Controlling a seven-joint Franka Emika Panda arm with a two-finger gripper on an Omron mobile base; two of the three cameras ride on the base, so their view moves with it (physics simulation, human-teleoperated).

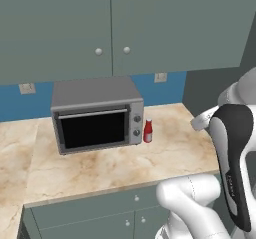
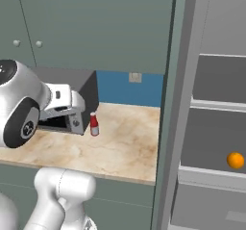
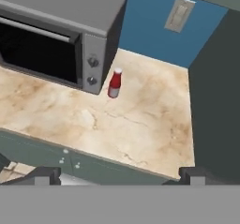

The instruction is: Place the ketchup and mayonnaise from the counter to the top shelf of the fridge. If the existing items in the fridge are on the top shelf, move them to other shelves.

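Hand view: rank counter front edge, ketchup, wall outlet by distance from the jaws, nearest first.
1. Counter front edge, just past the open gripper.
2. Ketchup, mid-counter, upright beside the toaster oven.
3. Wall outlet, on the blue backsplash, beyond the counter.

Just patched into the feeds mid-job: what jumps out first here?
A small red ketchup bottle stands upright on the counter, beside the right end of a grey toaster oven. To the right, the fridge stands open with an orange fruit on one shelf. The gripper hangs open above the counter's front edge.
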